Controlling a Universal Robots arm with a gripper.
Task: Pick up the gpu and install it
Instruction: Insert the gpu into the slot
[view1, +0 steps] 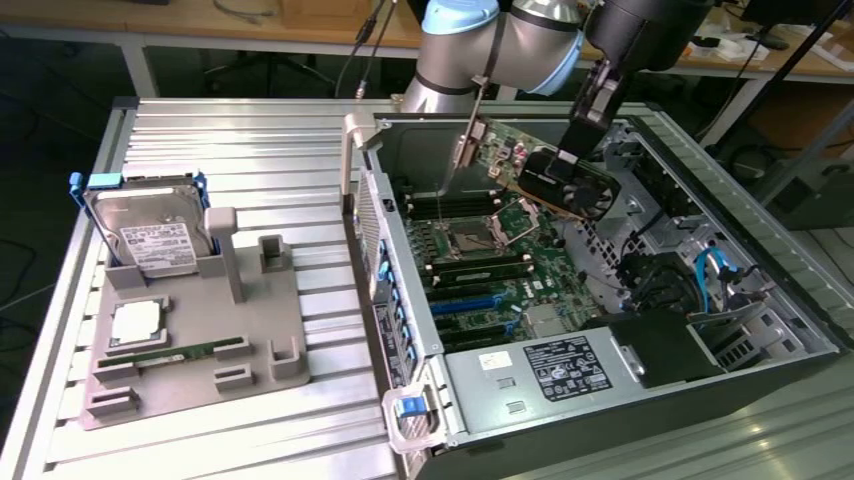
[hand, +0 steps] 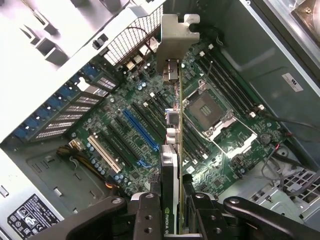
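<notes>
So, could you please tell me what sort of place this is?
Likely a robotics lab: an arm holds a gpu over an open PC case on a slatted metal table, with wooden benches behind.

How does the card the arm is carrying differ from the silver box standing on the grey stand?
The gpu hangs in the gripper above the open computer case; the hard drive stands in the grey holder. The gpu is a green board with a black cooler; the hard drive is silver with a white label. Both are flat, rectangular computer parts.
</notes>
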